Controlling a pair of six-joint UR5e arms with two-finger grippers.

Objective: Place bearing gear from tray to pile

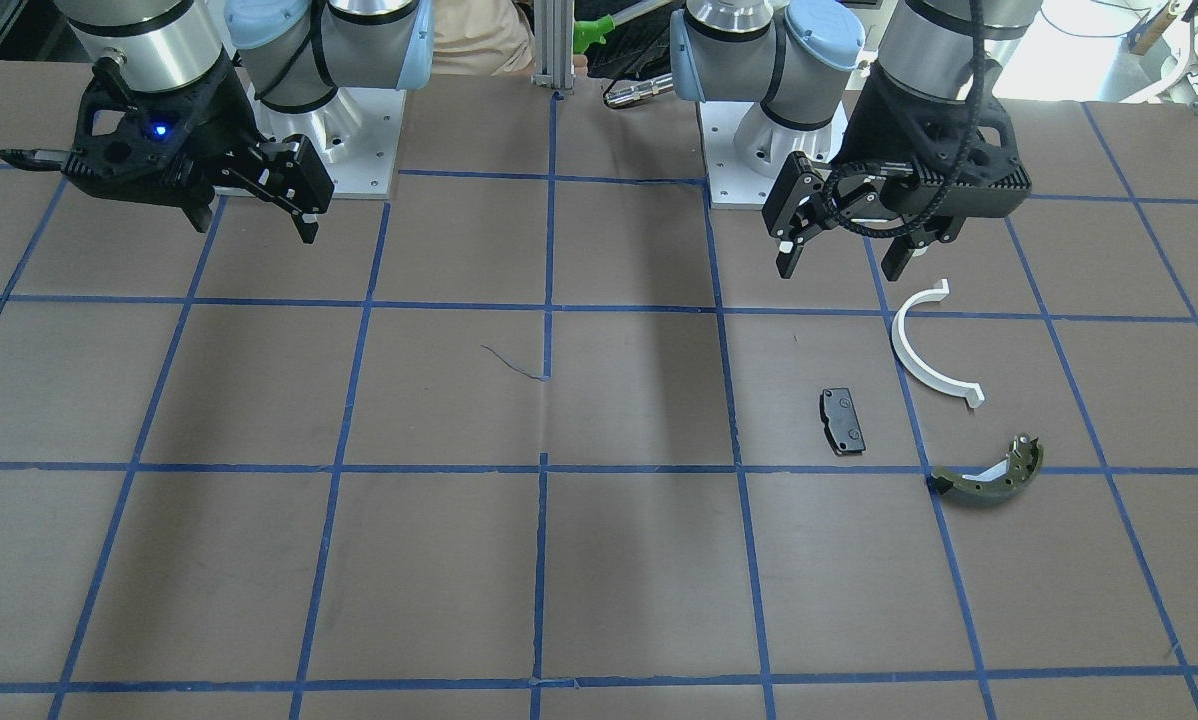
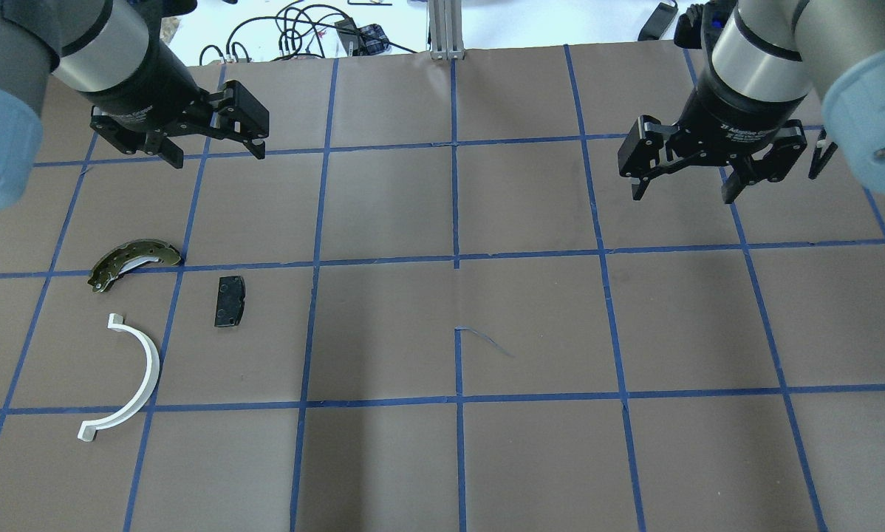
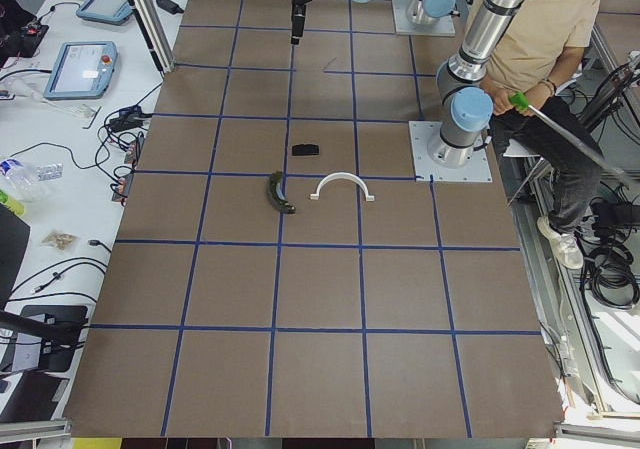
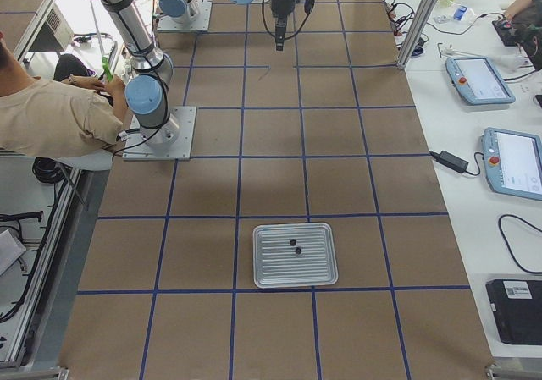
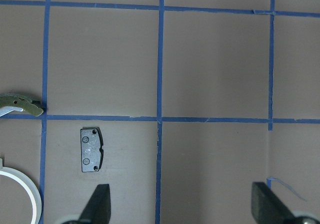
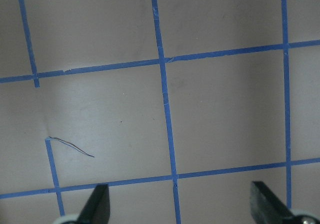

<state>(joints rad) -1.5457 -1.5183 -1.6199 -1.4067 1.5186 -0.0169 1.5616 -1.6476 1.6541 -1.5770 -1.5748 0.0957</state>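
Overhead exterior, front-facing, side and wrist views, itemised.

1. Left end effector point(image 2: 216, 157): hangs above the tabletop point(image 2: 531, 325), jaws spread wide, nothing held. Its wrist view shows both fingertips far apart with bare brown surface between them.

2. Right end effector point(image 2: 682, 193): also raised, jaws spread wide, nothing held. Only blue tape grid lines and a thin dark scratch lie beneath it.

3. Pile, three loose parts, all flat on the tabletop and apart from one another, on the outer side of the left end effector:
 - olive-green brake shoe point(image 2: 132, 260), farther from that end effector than the black pad, one end touching a tape line;
 - black pad point(image 2: 230, 301), small and rectangular, just inward of the shoe, toward the right end effector;
 - white half-ring point(image 2: 151, 358), farthest from the left end effector, its open side facing away from the right end effector.

4. Tray point(image 4: 313, 266): ribbed, silver, seen whole only in the exterior right view, well apart from both end effectors, out beyond the right end effector toward the table's end.

5. Bearing gear point(image 4: 290, 243): on the tray near its middle, one of two small dark round pieces just beside each other, too small to tell apart.
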